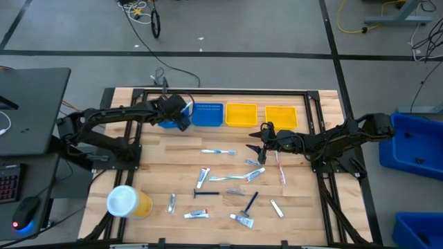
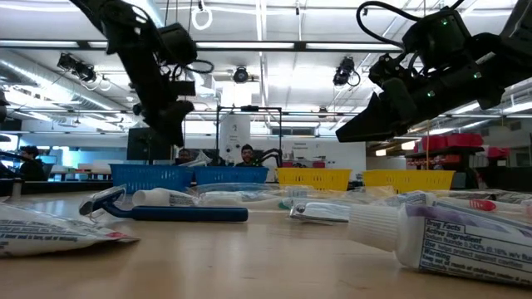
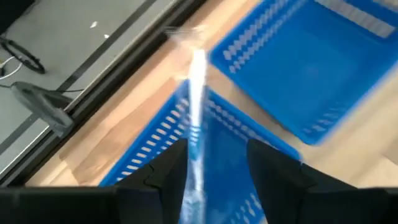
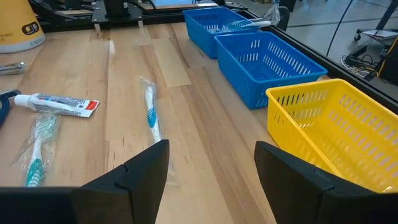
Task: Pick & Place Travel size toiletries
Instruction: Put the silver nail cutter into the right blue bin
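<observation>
Toiletries (image 1: 228,178) near yellow tub (image 1: 129,202), blue trays (image 1: 207,115)

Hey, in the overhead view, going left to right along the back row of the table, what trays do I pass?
Left tool over the first blue tray → second blue tray → first yellow tray → second yellow tray.
</observation>
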